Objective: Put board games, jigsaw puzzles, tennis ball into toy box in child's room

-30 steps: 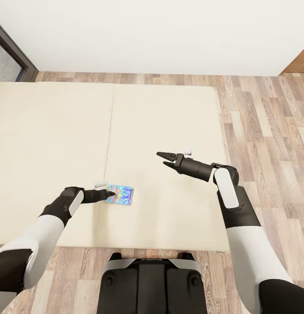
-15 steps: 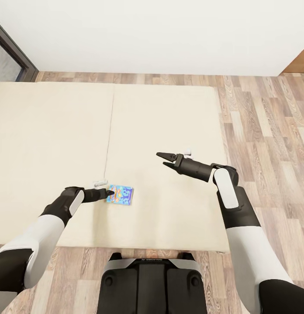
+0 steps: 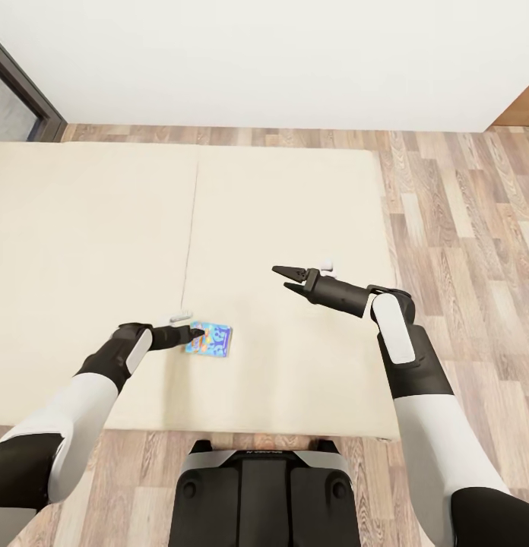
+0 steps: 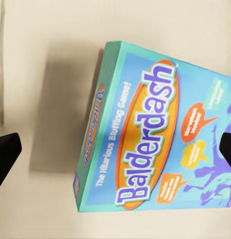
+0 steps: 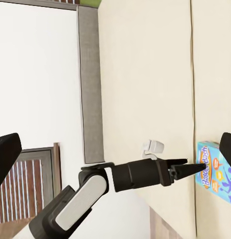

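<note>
A blue "Balderdash" board game (image 3: 210, 339) lies flat on the cream bed (image 3: 105, 228) near its front edge. My left gripper (image 3: 197, 333) is at the box's left end. In the left wrist view the box (image 4: 155, 134) lies between the two fingers (image 4: 6, 154), which stand wide apart, so the gripper is open. My right gripper (image 3: 282, 276) hovers open over the bed to the right of the box, with nothing in it. The right wrist view looks across the bed at the left gripper (image 5: 199, 167) and the box (image 5: 216, 172).
Wooden floor (image 3: 462, 220) runs behind and to the right of the bed. A white wall (image 3: 264, 61) stands at the back, with a dark door frame (image 3: 29, 91) at the far left. My base (image 3: 261, 486) is against the bed's front edge.
My left arm has edged forward and a little right, bringing its fingers further over the box's left end. The right arm and the box have not moved.
</note>
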`<state>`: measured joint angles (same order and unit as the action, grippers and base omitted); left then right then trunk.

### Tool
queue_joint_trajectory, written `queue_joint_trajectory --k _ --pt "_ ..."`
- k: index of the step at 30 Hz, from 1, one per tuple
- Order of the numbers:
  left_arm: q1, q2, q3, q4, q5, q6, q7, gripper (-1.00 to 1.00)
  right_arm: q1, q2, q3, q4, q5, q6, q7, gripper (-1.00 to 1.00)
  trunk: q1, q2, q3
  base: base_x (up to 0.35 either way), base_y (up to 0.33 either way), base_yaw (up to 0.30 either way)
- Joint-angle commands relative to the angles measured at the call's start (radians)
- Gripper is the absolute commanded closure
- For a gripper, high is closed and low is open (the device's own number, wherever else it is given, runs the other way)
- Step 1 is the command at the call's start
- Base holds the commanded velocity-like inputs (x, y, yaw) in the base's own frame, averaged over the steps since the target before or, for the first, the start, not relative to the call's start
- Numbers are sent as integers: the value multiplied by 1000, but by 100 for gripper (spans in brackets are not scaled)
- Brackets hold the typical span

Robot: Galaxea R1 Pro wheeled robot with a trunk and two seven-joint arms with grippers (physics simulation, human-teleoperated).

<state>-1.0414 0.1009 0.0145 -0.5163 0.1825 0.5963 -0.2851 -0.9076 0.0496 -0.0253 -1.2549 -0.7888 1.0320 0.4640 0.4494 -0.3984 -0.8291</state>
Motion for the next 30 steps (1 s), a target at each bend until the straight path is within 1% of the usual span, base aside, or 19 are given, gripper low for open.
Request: queue_joint_trajectory --k 1,7,15,19,30 --pt "0 -4 1 -5 7 8 -1 -100 -1 1 -3 0 8 5 8 -100 1 -2 -1 0 0 0" --pt "0 -12 1 -14 8 7 -1 -100 -1 1 -2 0 8 5 8 -100 1 -2 -4 0 0 0" --pt "0 -40 0 -18 7 7 -2 -100 -1 2 -2 0 8 5 8 -100 1 -2 -7 0 0 0" --pt "0 -45 -1 -19 6 6 -2 -100 -1 2 -2 0 8 5 8 -100 1 -2 -8 0 0 0" --pt "0 -46 -4 -19 6 -2 -3 -100 -1 2 -2 0 8 6 8 -100 1 -2 -15 0 0 0"
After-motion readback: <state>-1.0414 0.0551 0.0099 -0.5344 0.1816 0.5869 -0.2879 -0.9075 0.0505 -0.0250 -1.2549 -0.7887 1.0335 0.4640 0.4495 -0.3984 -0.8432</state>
